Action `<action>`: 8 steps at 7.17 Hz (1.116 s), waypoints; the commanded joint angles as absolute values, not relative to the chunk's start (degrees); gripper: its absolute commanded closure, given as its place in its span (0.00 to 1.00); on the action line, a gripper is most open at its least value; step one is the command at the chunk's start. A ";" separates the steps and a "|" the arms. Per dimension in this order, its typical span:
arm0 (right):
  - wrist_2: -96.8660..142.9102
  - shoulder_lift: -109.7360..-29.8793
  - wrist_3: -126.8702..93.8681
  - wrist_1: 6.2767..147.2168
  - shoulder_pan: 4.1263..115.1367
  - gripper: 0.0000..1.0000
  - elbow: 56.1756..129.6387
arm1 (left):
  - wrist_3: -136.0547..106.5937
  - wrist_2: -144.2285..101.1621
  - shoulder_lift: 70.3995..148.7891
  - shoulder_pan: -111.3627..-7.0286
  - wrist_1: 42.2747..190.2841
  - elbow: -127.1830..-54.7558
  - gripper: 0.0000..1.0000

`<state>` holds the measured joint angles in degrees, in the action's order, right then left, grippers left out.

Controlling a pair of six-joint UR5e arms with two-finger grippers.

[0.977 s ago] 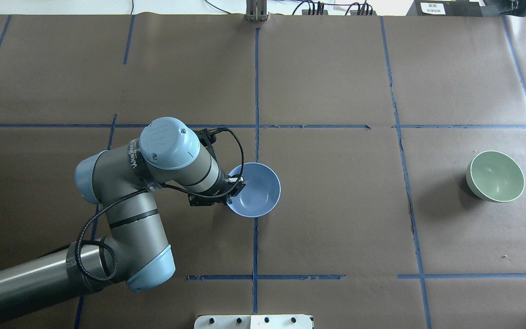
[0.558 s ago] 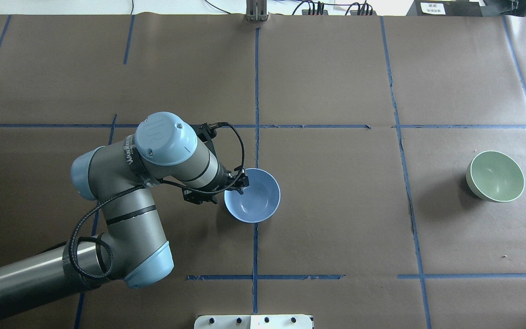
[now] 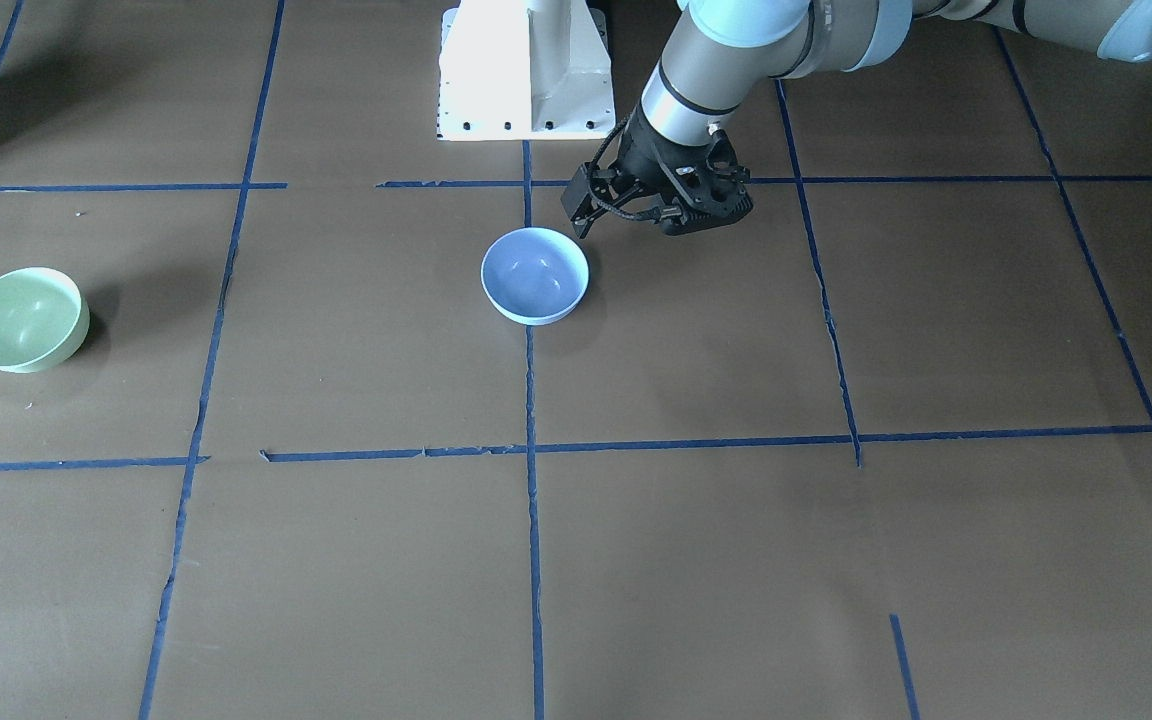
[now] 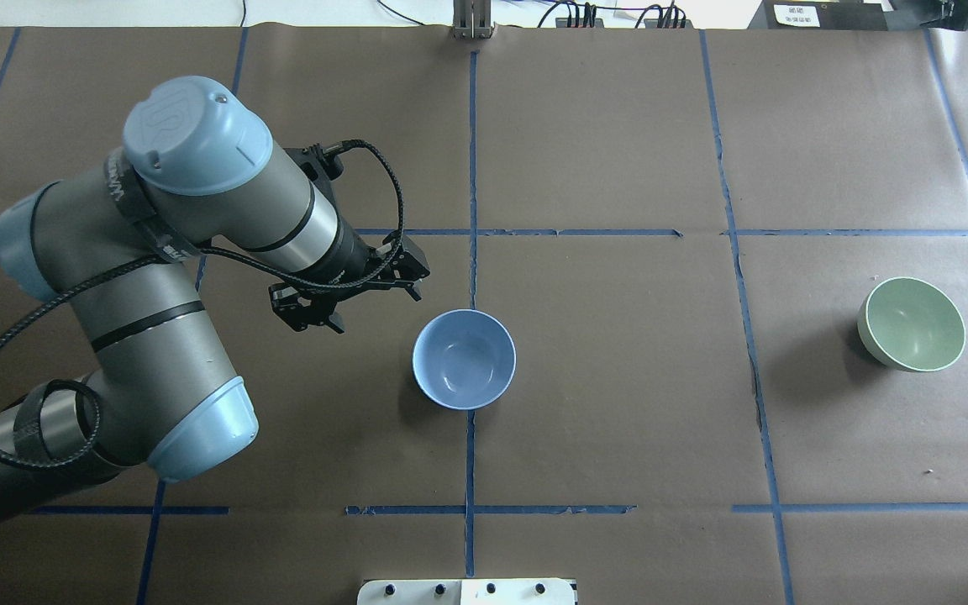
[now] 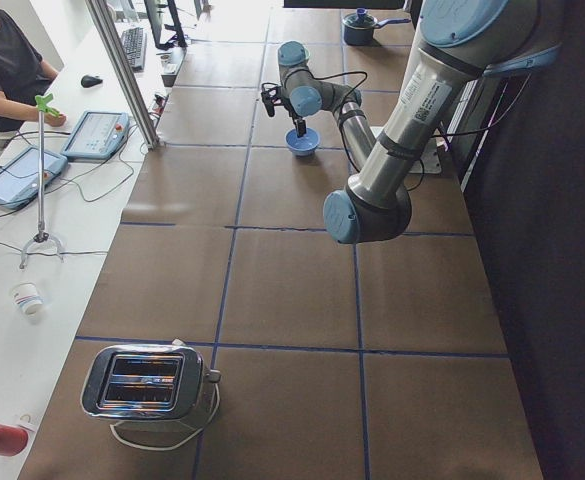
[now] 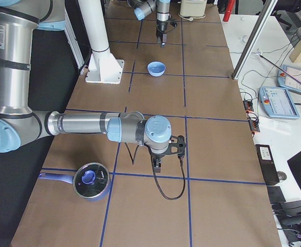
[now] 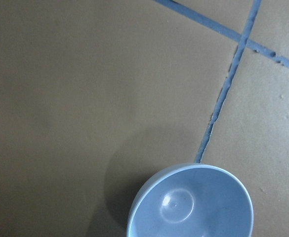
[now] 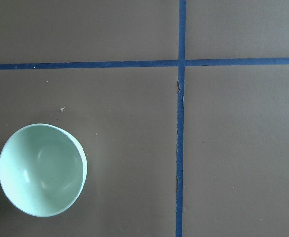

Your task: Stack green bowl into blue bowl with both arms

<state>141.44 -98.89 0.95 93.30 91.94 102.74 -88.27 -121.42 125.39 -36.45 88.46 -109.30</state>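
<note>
Left gripper point(image 4: 366, 299), spread and empty, hangs just left of blue bowl point(image 4: 464, 359) at centre, green bowl point(image 4: 911, 323) well apart at right, so a slippy rim pinch or off-centre drop could leave it cocked on the rim.

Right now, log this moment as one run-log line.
left pincer: open, empty, clear of blue bowl | blue bowl: upright on table, empty | green bowl: apart, robot's right side | right pincer: open, empty | stack: not done
</note>
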 commanded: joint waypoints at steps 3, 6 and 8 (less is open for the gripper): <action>137.99 -102.13 -21.93 65.73 82.55 0.00 96.45 | -82.99 -121.73 119.72 -39.72 81.41 -119.07 0.00; 135.55 -102.30 -42.91 43.74 72.99 0.00 89.22 | -67.27 -121.29 112.45 -42.44 71.63 -129.78 0.00; 131.15 -102.22 -47.36 42.37 66.30 0.00 89.12 | -66.88 -121.11 111.45 -42.63 71.63 -130.52 0.00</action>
<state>133.76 -102.25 -44.27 44.08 70.40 89.49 -67.62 -121.23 112.34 -42.44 71.90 -129.75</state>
